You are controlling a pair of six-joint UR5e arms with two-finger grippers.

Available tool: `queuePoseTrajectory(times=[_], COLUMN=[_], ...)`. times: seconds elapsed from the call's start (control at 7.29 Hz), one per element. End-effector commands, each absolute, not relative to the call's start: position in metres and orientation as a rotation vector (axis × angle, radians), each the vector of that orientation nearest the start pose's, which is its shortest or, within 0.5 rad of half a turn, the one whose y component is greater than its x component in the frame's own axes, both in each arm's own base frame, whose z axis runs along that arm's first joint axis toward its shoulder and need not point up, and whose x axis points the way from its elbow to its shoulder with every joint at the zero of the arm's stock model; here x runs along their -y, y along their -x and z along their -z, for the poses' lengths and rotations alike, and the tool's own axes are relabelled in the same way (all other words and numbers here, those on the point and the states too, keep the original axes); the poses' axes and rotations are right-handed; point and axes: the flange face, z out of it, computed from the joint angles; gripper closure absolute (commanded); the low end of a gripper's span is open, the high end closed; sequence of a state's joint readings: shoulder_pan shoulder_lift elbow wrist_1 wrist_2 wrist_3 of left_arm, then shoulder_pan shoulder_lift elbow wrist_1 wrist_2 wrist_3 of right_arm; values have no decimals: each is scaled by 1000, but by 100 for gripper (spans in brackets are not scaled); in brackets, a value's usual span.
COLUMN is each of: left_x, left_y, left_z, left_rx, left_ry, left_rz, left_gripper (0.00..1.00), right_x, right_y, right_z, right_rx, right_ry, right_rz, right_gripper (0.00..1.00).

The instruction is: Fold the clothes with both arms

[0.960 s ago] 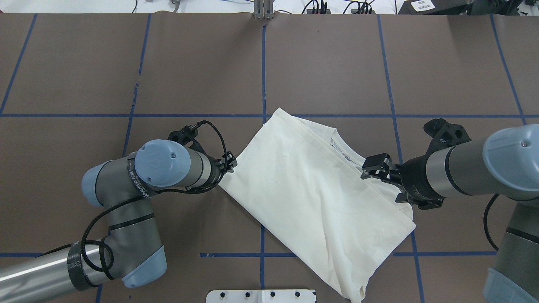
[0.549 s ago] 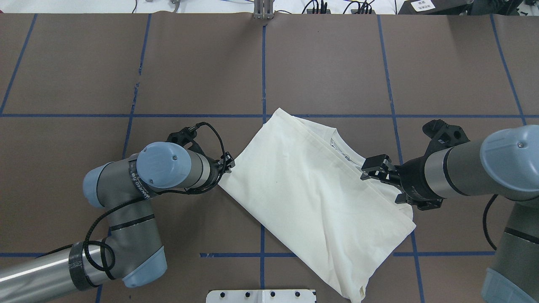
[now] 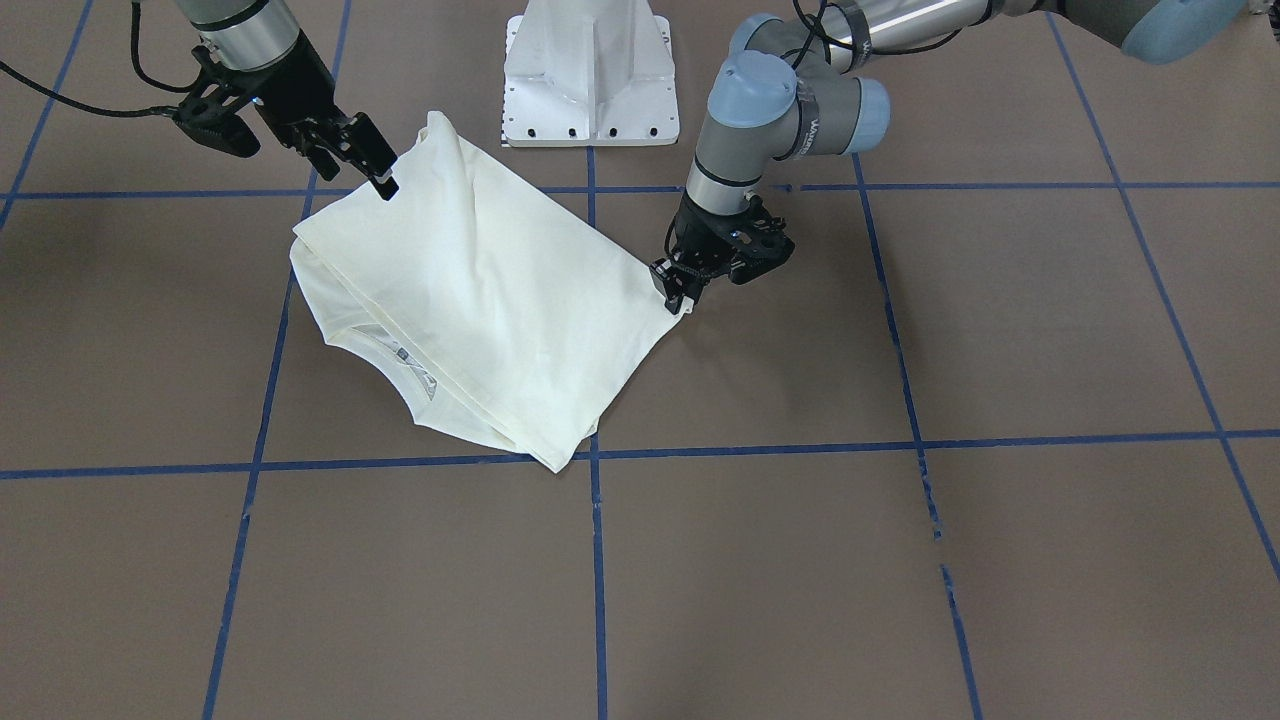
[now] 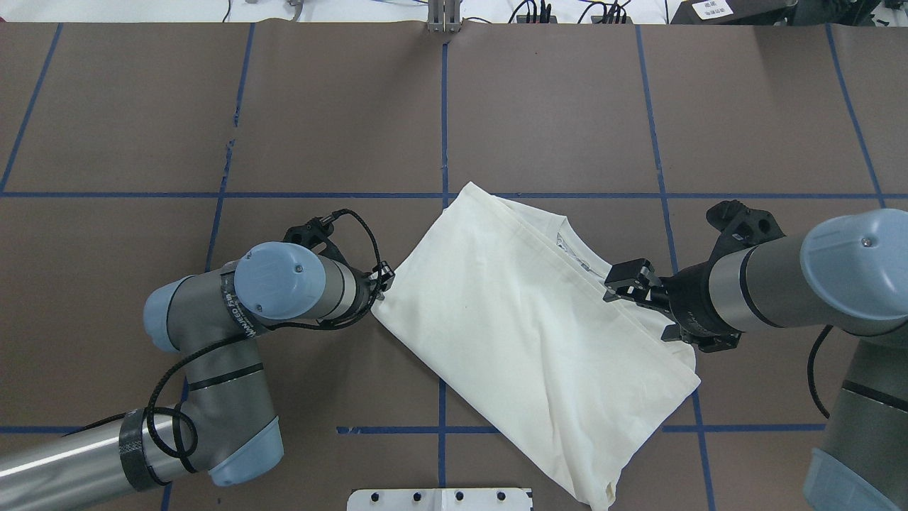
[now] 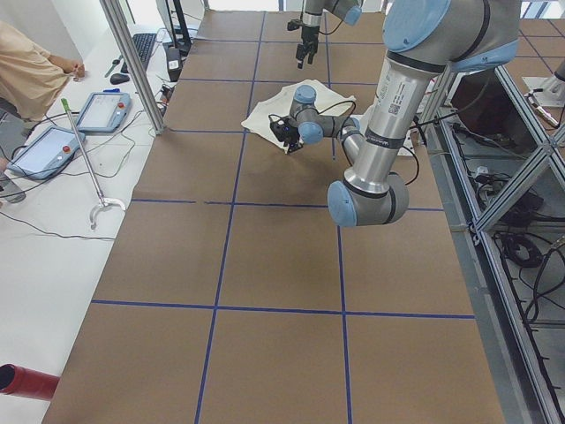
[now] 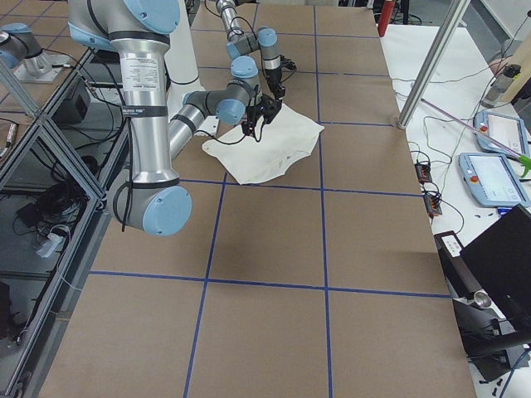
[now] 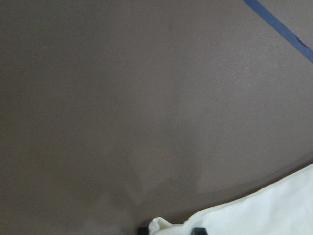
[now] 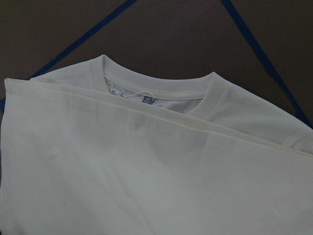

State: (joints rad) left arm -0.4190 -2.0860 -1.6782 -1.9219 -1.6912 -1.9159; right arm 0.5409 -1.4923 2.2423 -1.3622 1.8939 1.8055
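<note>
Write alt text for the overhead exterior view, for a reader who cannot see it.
A folded cream shirt lies diagonally on a brown table gridded with blue tape, its collar showing at the upper right. The left gripper is closing on the shirt's left corner; the right gripper sits over its right edge beside the collar.

Shirt [image 4: 525, 333]: plain cream; ribbed collar [image 8: 156, 90] the same cream; neck label [image 8: 148, 100] pale grey.
Counter [image 4: 567, 106]: flat brown, with a blue tape grid [image 4: 444, 121].
Left arm [image 4: 213, 333] and right arm [image 4: 780, 284]: silver-grey with light-blue joint caps.
Left end effector [image 4: 383, 280] and right end effector [image 4: 618, 285]: black.
Pedestal base [image 3: 590, 70]: white.
</note>
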Motion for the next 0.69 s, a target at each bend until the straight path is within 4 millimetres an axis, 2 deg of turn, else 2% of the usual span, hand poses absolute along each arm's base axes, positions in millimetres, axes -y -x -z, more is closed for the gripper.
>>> queuePoseTrajectory(times=[0.0, 0.14, 0.27, 0.41, 0.55], left_x=[392, 402, 422, 472, 527], left_y=[-546, -522, -490, -440, -401], left_z=[-275, -261, -259, -259, -291], left_rx=[-995, -1014, -1027, -1103, -1257], left_ry=[51, -8, -76, -95, -11], left_rz=[633, 573, 527, 540, 507], left_gripper=[100, 100, 100, 100, 100], right_x=[322, 322, 323, 323, 323], right_y=[338, 337, 338, 338, 338], right_z=[-291, -291, -292, -292, -292], right_rx=[998, 999, 998, 999, 998], right_ry=[152, 151, 151, 150, 152], right_rz=[-555, -556, -557, -558, -559], right_gripper=[0, 0, 0, 0, 0])
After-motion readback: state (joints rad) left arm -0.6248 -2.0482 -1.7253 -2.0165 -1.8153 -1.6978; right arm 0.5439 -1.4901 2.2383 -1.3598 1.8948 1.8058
